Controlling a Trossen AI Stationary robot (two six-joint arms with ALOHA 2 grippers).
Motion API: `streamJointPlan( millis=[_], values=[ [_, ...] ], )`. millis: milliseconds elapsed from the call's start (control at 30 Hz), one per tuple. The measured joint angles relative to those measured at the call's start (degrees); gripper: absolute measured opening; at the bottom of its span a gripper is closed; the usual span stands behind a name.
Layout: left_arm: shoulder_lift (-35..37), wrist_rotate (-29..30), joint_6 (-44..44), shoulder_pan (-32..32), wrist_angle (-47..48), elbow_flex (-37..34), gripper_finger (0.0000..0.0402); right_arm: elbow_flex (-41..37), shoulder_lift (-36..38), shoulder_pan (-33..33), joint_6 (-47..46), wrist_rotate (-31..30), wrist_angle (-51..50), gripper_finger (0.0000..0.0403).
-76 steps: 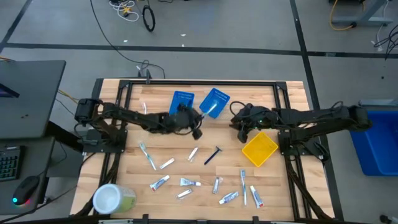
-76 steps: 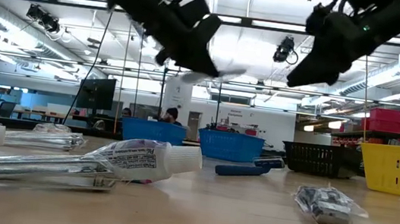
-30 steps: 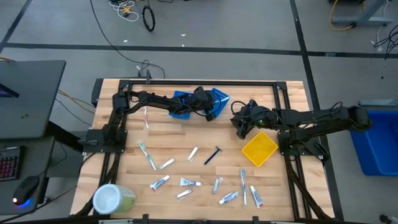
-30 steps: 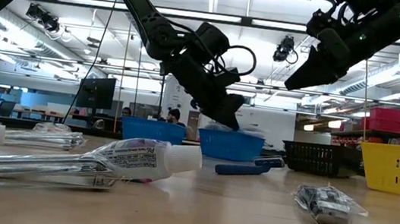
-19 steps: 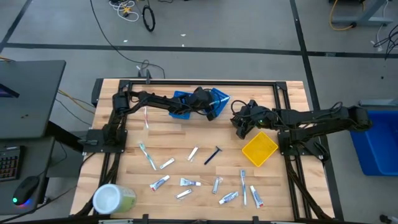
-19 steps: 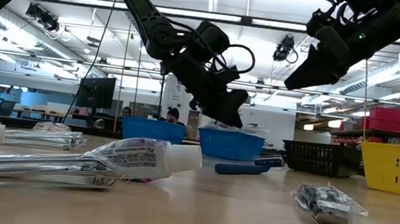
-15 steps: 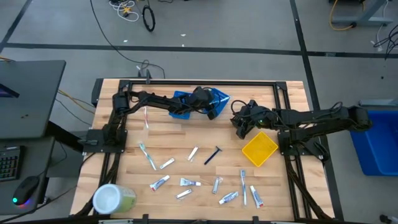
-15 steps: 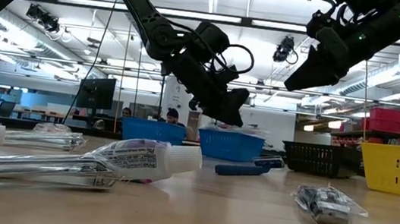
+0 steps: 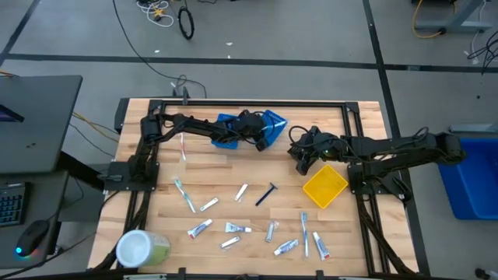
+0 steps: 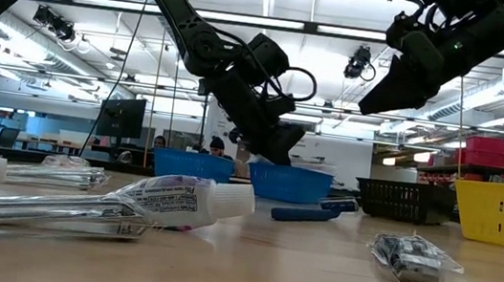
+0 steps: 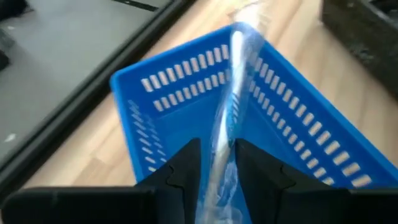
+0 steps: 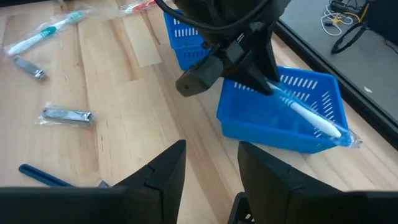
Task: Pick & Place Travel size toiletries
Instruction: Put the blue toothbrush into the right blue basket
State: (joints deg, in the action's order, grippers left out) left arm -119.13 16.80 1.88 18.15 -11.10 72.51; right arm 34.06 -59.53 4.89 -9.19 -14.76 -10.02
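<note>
While over blue bin (image 12: 283,112), left hand (image 12: 264,84) pinching wrapped toothbrush (image 12: 308,115)

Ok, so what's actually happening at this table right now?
The left gripper is over a blue bin at the far side of the table, its fingers around a wrapped toothbrush that slants down into the bin. The right gripper hovers open beside the yellow bin, holding nothing. Many more small tubes, toothbrushes and a dark blue razor lie loose on the near half of the table.
</note>
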Motion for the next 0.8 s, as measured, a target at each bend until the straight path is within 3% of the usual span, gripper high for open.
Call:
streamJointPlan(
  millis=[233,600,800],
  values=[
    [0.0,0.0,0.8,0.7,-0.9,0.0,0.0013,0.0,0.0,0.0,0.0,0.0,0.0,0.0140],
    [0.3,1.6,-2.0,0.2,-6.0,2.0,0.0005,0.0,0.0,0.0,0.2,0.0,0.0,0.0146],
    [0.2,2.6,0.9,0.4,-9.2,2.0,0.0005,0.0,0.0,0.0,0.2,0.0,0.0,0.0154]
  ],
)
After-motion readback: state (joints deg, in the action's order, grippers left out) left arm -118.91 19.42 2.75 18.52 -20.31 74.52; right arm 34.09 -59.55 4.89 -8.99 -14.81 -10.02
